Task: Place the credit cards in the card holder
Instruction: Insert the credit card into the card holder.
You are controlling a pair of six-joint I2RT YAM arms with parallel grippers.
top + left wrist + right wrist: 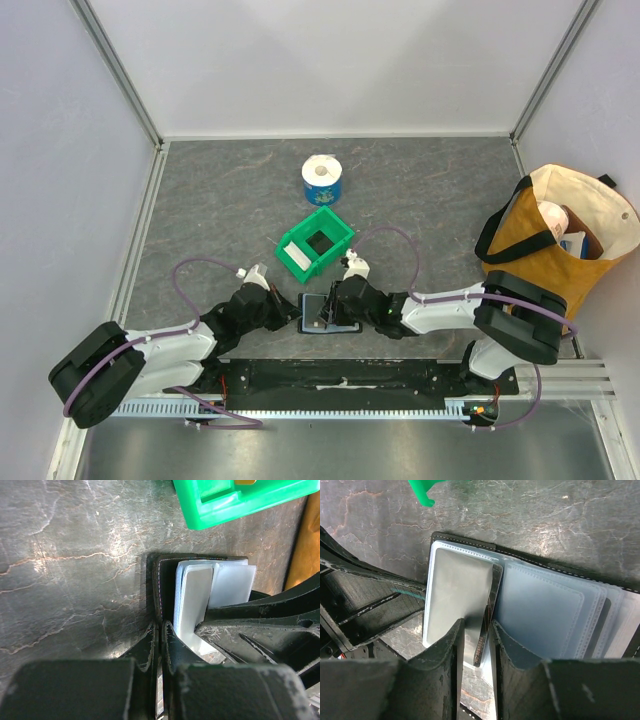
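The card holder (330, 322) lies open on the table between both arms, its clear sleeves (540, 610) fanned out. A pale grey credit card (454, 592) sits in the left sleeve and shows white in the left wrist view (192, 600). A black credit card (489, 611) stands on edge over the sleeves, its far end at a sleeve's mouth. My right gripper (477, 625) straddles it, open, with a gap on the left side. My left gripper (161, 626) is shut on the holder's black cover (159, 582).
A green plastic bin (316, 240) stands just beyond the card holder, and a blue and white roll (322, 178) is farther back. A tan and white tote bag (560, 235) stands at the right. White walls enclose the table.
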